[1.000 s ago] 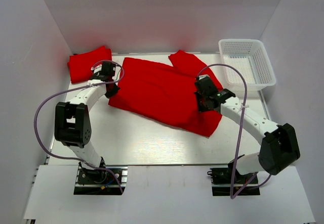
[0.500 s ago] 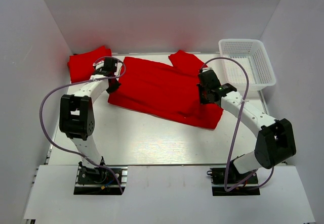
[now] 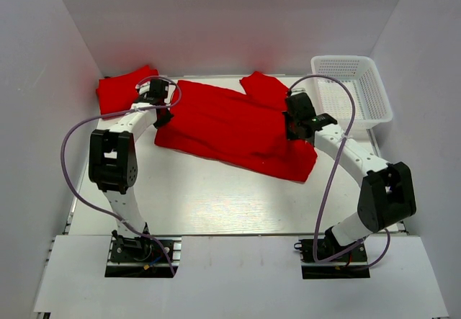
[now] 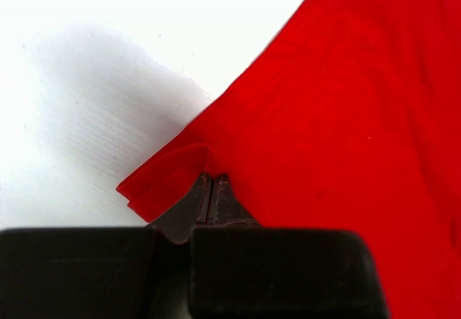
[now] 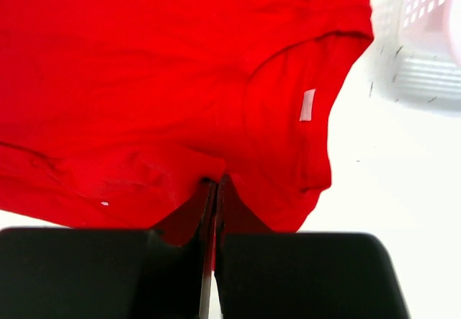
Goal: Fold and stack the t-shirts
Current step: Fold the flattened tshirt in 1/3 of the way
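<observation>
While the spread t-shirt (image 3: pixel 230 128) lies mid-table toward the far side, the left gripper (image 4: pixel 212 178) is clamped on its left edge and the right gripper (image 5: pixel 216 183) on its right fold; a folded t-shirt (image 3: pixel 119 94) sits far left.

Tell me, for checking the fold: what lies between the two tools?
The spread red t-shirt, from left tool to right tool, in the top view.

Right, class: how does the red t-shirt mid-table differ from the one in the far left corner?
The middle t-shirt lies spread wide, covering far more table; the corner t-shirt is folded into a compact bundle. The left claw and right claw are each shut on the middle t-shirt's edge; neither grips the corner t-shirt. Both are plain bright red cloth.
</observation>
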Motion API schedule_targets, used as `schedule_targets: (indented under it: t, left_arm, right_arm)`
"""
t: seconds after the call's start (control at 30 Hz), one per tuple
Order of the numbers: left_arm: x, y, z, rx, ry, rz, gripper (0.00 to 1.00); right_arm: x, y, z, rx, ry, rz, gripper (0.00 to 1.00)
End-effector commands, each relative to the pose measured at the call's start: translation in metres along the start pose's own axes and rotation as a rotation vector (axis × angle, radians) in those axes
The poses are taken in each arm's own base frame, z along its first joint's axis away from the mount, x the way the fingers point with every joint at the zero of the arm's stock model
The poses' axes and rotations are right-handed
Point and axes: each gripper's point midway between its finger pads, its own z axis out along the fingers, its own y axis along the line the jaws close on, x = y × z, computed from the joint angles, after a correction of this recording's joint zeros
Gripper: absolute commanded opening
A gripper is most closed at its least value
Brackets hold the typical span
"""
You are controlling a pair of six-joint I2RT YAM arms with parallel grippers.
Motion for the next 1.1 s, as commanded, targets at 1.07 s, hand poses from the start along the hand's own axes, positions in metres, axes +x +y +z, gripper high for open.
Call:
schedule_targets:
  t: [1.07]
  left_arm:
    - [-0.028,-0.028,0.031,0.040,-0.064,0.017,0.24]
  right_arm:
    - [-0.057,-0.027,0.044,0.050,-0.074,0.007,0.00]
